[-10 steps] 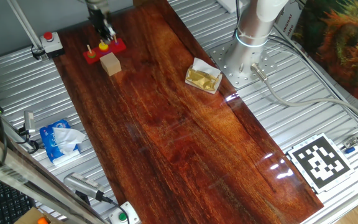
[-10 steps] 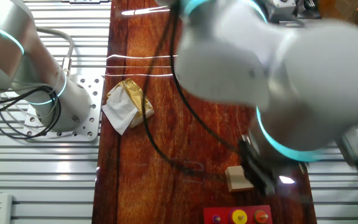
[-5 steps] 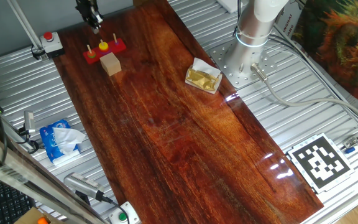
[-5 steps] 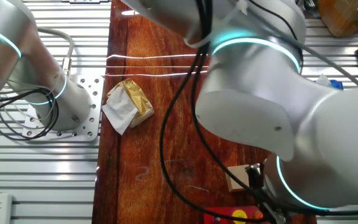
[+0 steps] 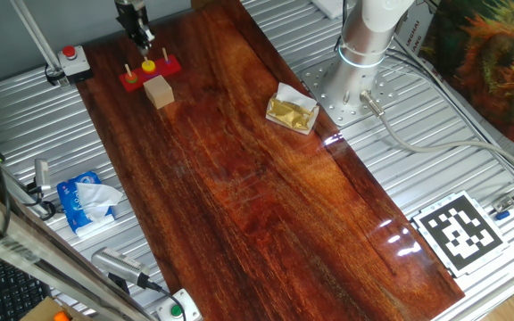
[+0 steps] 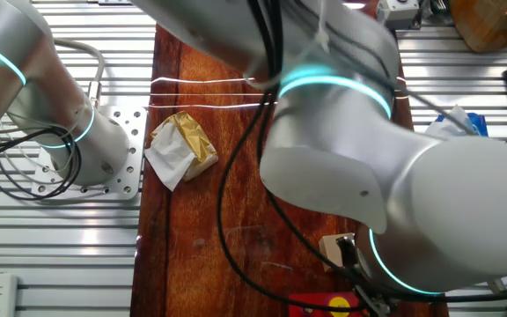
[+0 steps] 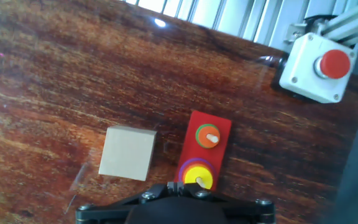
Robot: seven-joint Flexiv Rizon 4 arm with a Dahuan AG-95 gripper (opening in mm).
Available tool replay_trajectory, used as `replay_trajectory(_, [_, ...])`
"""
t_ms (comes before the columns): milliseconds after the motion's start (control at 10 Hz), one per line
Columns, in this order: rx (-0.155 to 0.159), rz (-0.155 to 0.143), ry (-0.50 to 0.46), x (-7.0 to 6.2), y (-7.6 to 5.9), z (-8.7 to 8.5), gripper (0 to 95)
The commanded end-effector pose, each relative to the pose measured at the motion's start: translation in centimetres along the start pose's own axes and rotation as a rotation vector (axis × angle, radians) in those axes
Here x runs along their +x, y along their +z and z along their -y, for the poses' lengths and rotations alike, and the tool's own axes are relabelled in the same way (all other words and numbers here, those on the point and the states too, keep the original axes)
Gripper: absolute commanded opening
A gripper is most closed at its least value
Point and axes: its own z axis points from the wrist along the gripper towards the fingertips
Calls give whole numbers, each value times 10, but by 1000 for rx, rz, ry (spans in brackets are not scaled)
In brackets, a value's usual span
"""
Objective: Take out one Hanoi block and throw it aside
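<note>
The Hanoi block, a small yellow disc (image 5: 148,65), sits on the middle peg of the red base (image 5: 162,66) at the table's far left. In the hand view the yellow disc (image 7: 197,178) lies on a purple ring, just ahead of my fingertips. My gripper (image 5: 141,37) hangs above and slightly behind the base, apart from it. In the hand view the gripper (image 7: 174,186) has its two fingers pressed together with nothing visible between them. A second peg carries a green and orange disc (image 7: 207,134). This disc (image 5: 130,77) sits on the left peg.
A plain tan wooden cube (image 5: 159,91) stands just in front of the base, also in the hand view (image 7: 128,153). A red button box (image 5: 75,59) sits left of the base. A crumpled gold wrapper (image 5: 292,111) lies at the table's right edge. My arm hides most of the other fixed view.
One second ago my gripper was down at the red base. It rose and drew back, then shifted slightly right. The yellow disc stays on its peg.
</note>
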Motion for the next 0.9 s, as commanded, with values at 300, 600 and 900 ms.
replay_trajectory(300, [7,0,-3,-1,11,-2,0])
replay_trajectory(600, [6,-5,-4,-1,12,-2,0])
replay_trajectory(900, [7,-4,1,-1,12,-2,0])
